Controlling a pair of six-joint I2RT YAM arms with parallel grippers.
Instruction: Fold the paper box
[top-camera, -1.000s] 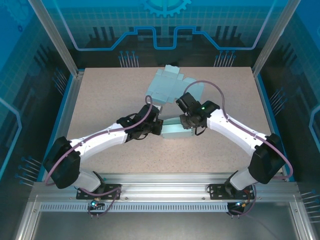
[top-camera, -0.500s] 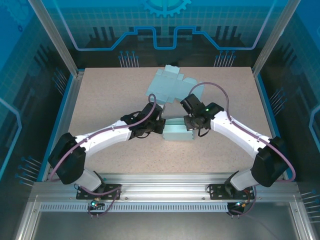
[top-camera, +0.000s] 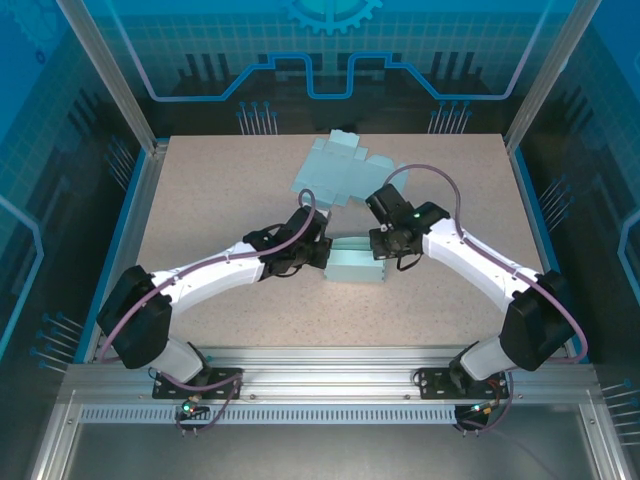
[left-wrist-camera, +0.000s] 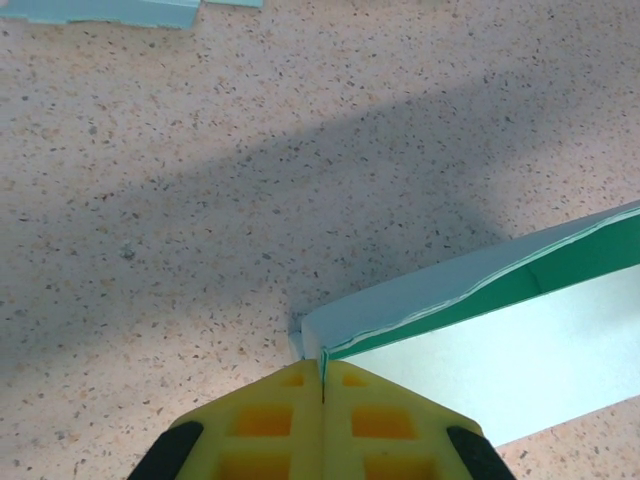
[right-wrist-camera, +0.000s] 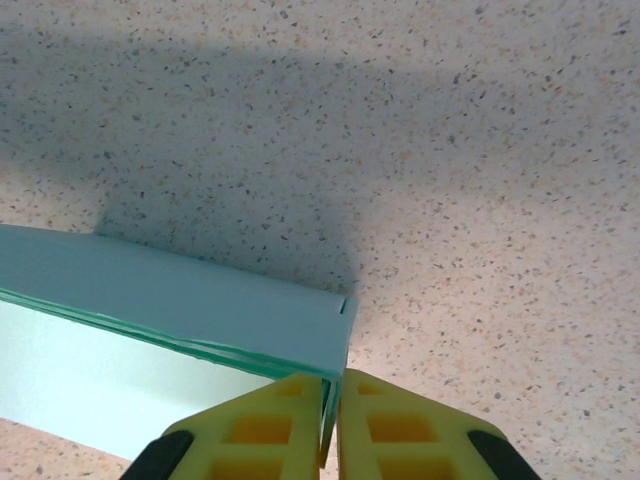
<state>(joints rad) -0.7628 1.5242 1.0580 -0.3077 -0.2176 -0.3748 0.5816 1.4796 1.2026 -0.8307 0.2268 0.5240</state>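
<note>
A pale teal paper box (top-camera: 352, 264), partly folded, lies at the table's middle between my two grippers. My left gripper (top-camera: 322, 252) is shut on the box's left end wall; its yellow fingers (left-wrist-camera: 270, 415) pinch the thin card edge (left-wrist-camera: 322, 362) in the left wrist view. My right gripper (top-camera: 378, 248) is closing on the right end wall, and the right wrist view shows the card (right-wrist-camera: 333, 395) between the yellow fingers (right-wrist-camera: 395, 425). The box's long wall (right-wrist-camera: 180, 300) stands upright, its green inner face (left-wrist-camera: 560, 265) showing.
A second flat, unfolded teal box blank (top-camera: 335, 172) lies at the back middle of the table; its edge (left-wrist-camera: 100, 10) shows at the top of the left wrist view. Metal frame posts (top-camera: 140, 150) and blue panels ring the speckled table (top-camera: 200, 200).
The right gripper has narrowed around the box's right end. Both arms have barely moved and the box is in nearly the same place.
</note>
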